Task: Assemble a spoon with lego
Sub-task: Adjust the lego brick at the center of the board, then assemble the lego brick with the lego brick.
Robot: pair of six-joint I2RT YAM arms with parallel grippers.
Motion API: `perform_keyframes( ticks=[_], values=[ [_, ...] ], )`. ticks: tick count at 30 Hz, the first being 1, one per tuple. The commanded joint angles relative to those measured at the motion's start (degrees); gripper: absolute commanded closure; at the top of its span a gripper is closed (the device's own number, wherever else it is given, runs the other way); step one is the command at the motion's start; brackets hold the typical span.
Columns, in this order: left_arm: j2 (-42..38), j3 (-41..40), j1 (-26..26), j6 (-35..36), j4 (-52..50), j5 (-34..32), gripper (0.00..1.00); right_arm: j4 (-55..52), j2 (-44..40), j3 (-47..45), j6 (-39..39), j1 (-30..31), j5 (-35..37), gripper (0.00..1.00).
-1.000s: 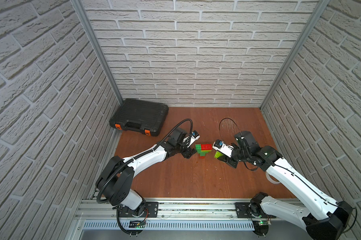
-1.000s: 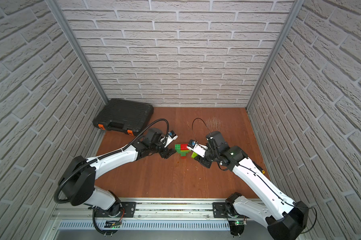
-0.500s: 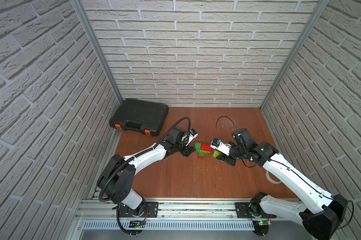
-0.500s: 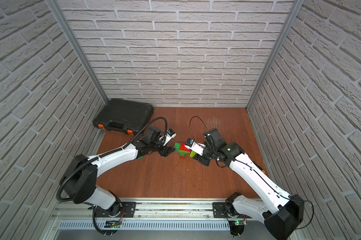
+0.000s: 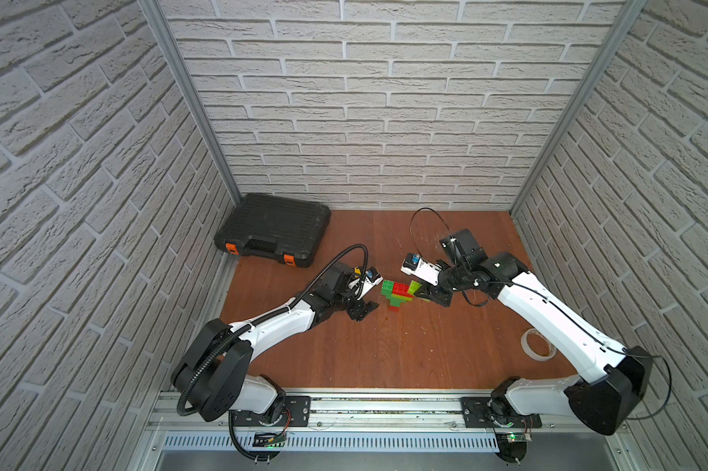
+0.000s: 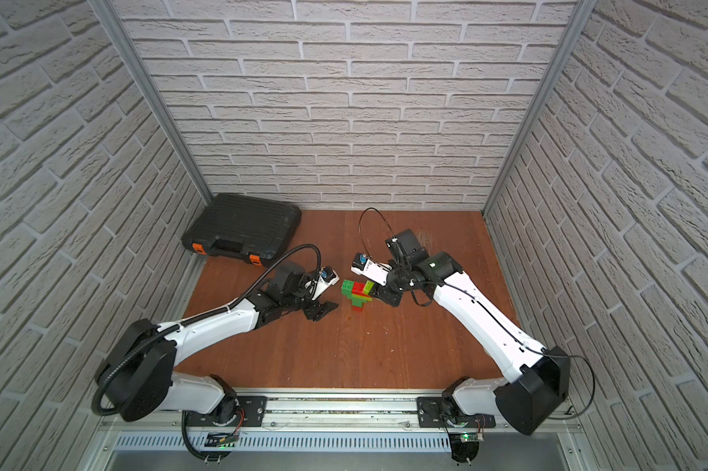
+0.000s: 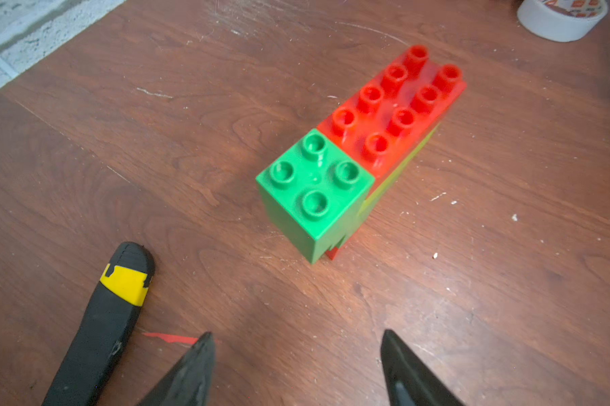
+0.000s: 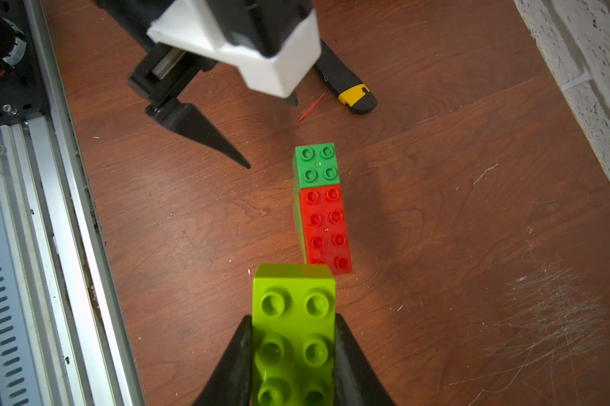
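Evidently the spoon (image 5: 397,292) is only part-built: the right tool (image 8: 293,321) pinches a lime brick (image 8: 294,291) yet to join, the left tool (image 7: 295,335) gapes empty.

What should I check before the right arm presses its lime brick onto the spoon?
1. Grip: right gripper clamped on lime brick: ok.
2. Free arm: left gripper open, empty: ok.
3. Seat: spoon top studs bare: ok.
4. Support: spoon not steadied, left gripper apart from it: not ok.
5. Alignment: lime brick over its seat: cannot tell.
6. Clutter: utility knife apart from spoon: ok.
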Motion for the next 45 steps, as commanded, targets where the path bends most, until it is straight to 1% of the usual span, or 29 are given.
perform_keyframes(
  ticks=[1, 2, 6, 12, 20, 36, 45],
  values=[
    [-2.37, -2.9, 0.43, 2.46, 10.11, 3.43, 0.26, -2.18, 3.41, 4.13, -1.72, 0.37, -0.52, 0.88],
    [-2.62, -3.62, 0.39, 2.89, 11.14, 3.83, 0.26, -2.82, 4.84, 5.38, -3.1, 0.73, -0.14, 0.88],
    [-2.74, -5.97, 0.43, 3.77, 15.32, 5.61, 0.25, -4.79, 9.06, 9.45, -4.69, 1.52, 0.66, 0.88],
    [-1.37, -6.5, 0.02, 4.31, 18.7, 7.27, 0.26, -5.28, 13.22, 11.79, -5.43, 2.88, 1.56, 0.88],
    [-0.16, -7.75, -0.21, 4.35, 22.43, 8.75, 0.26, -2.94, 15.86, 11.8, -4.18, 2.97, -0.2, 0.88],
    [1.6, -7.61, -0.97, 4.58, 24.15, 10.13, 0.26, -1.57, 19.17, 13.11, -3.48, 2.97, -0.97, 0.88],
    [1.96, -7.39, -1.17, 4.55, 24.64, 10.49, 0.26, 0.21, 20.05, 11.99, -2.29, 2.88, -1.28, 0.88]
  ],
)
